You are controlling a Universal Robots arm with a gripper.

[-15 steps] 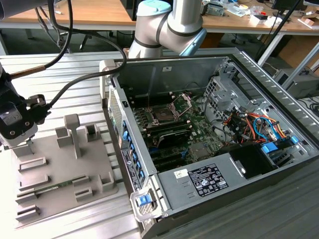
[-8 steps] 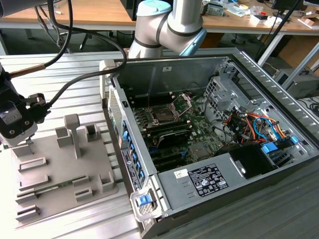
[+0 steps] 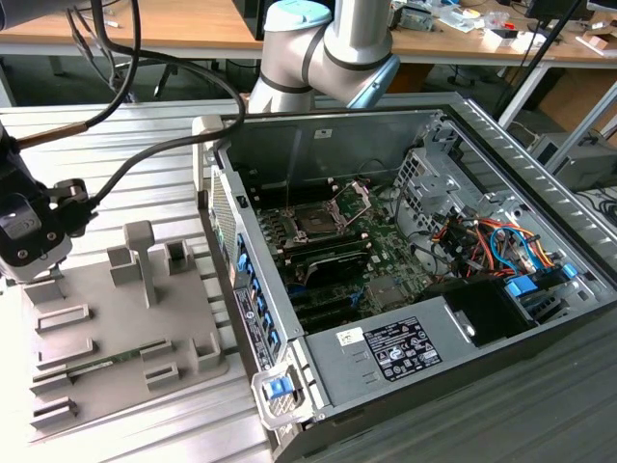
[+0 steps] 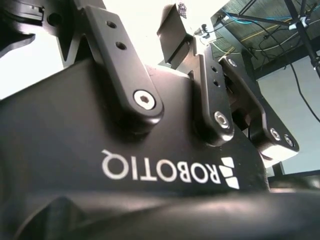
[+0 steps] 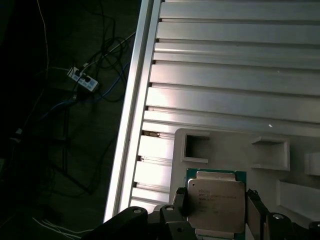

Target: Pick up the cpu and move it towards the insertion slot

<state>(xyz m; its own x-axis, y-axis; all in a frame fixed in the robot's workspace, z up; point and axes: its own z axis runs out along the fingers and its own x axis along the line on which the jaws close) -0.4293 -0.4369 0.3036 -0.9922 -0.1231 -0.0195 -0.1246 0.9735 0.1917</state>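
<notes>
The cpu (image 5: 216, 205), a flat square chip with a pale metal top on a green edge, is held above the corner of the grey fixture plate (image 5: 225, 142). My gripper (image 5: 216, 197) straddles it, and a black finger (image 5: 180, 200) presses against each of two opposite sides. In the exterior view the gripper (image 3: 37, 275) hangs low over the fixture plate (image 3: 116, 328) at that view's left. The insertion slot (image 3: 313, 220) sits on the motherboard inside the open computer case (image 3: 463, 125), well to the exterior view's right of the gripper. Its metal retaining plate (image 3: 353, 198) is flipped up.
Grey blocks and posts (image 3: 143, 256) rise from the fixture plate beside the gripper. The case's near side wall (image 3: 246, 280) stands between the plate and the socket. Ribbed aluminium table (image 5: 235, 75) surrounds the plate, its edge (image 5: 132, 100) dropping to a dark floor with cables. Black hoses (image 3: 145, 159) trail from the arm.
</notes>
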